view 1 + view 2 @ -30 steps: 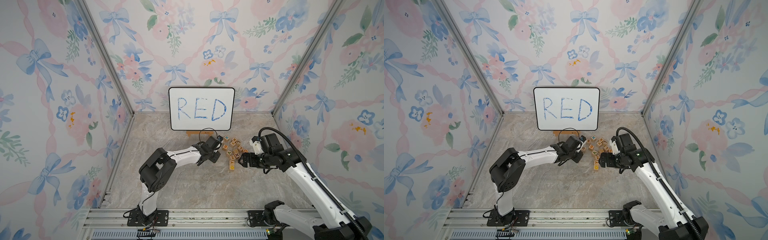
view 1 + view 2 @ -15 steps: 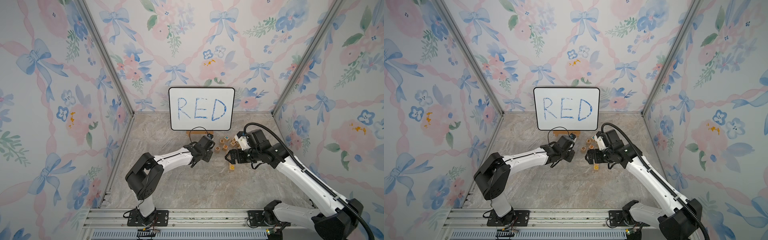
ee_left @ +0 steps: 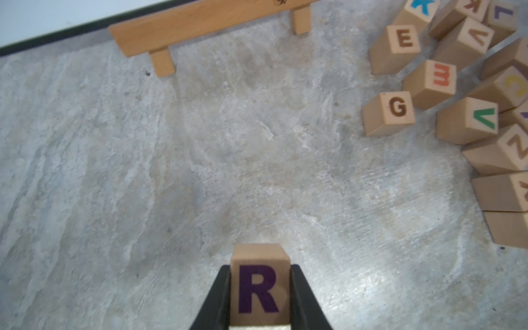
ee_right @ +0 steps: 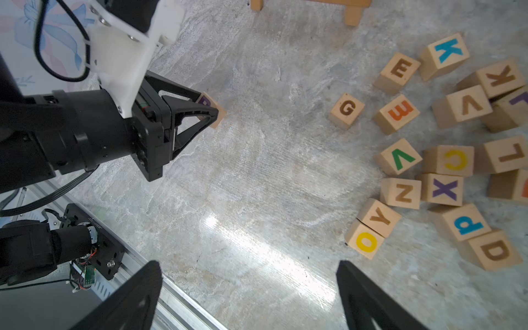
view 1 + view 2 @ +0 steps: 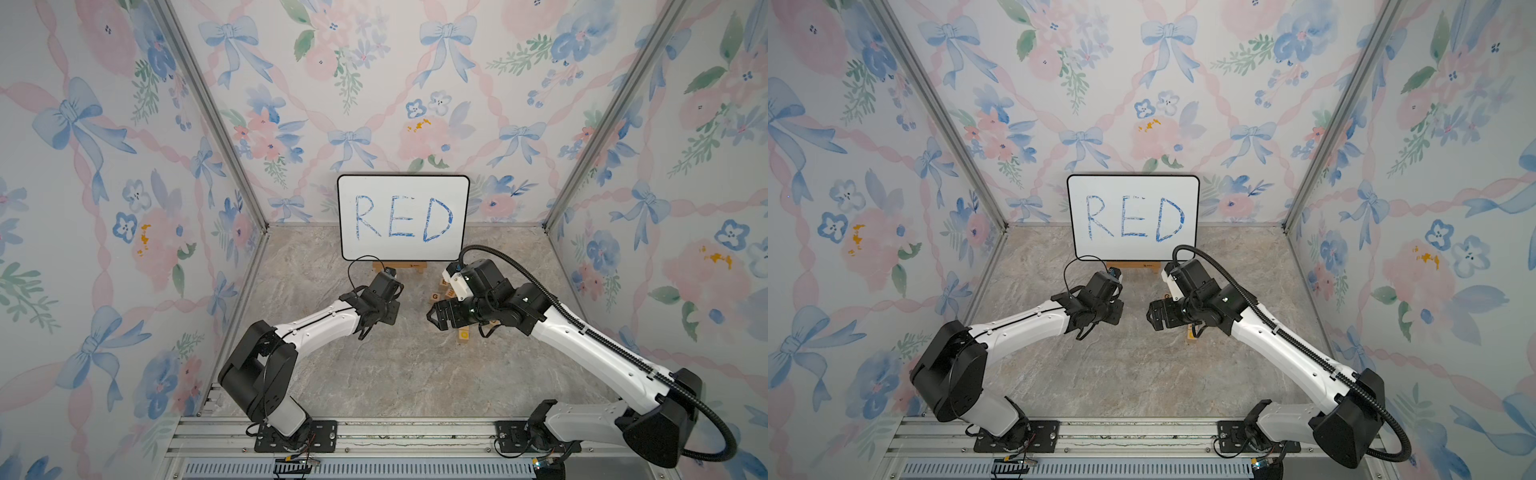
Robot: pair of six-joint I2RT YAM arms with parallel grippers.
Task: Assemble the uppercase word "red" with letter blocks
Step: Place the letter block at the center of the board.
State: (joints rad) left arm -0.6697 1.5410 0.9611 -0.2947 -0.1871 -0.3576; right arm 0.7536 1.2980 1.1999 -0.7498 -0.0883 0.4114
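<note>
Left wrist view shows the left gripper pinching the R block, best lowered flat and square; right gripper stands wide, empty.

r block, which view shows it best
Left wrist view: the R block faces the camera, purple letter whole, clamped between the jaws. The right wrist view shows only a corner past the jaws; both top views hide it.

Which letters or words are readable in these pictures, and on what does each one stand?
"RED": blue handwriting, white board.
"R": purple-lettered light-wood cube in left gripper.
"E": orange-red-lettered cube.
"E": brown-lettered cube.
"D": brown-orange-lettered cube.
"G", "K", "V", "C", "L", "N", "X", "Y", "O", "P": other loose cubes.
Print on wooden stand: too blurred to read.
</note>
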